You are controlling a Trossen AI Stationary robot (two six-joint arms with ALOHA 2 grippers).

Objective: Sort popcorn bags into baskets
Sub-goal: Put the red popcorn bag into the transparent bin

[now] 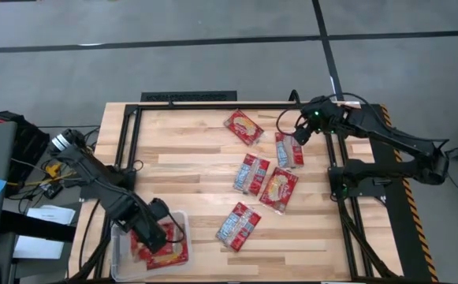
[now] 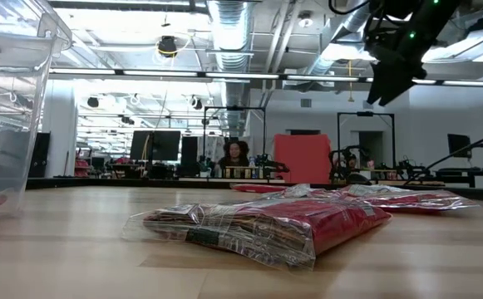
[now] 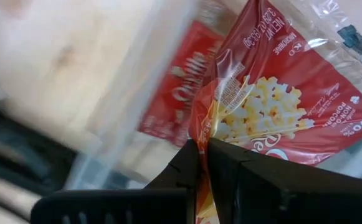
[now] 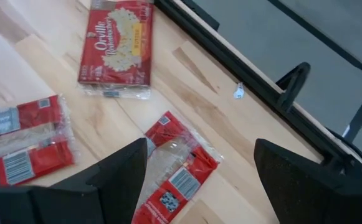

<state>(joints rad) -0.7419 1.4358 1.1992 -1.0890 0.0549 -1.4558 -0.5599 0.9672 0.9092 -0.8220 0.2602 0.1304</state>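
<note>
Five red popcorn bags lay flat and loose on the wooden table: one (image 1: 243,127) face up near the far edge, one (image 1: 288,150) beside it to the right, two (image 1: 251,174) (image 1: 278,189) side by side at mid-table, and one (image 1: 238,226) nearer the front. The clear plastic basket (image 1: 118,251) sat at the front left corner with more red bags (image 1: 173,254) inside.

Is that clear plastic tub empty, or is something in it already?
Not empty: the clear plastic tub holds red popcorn bags in the high view.
</note>
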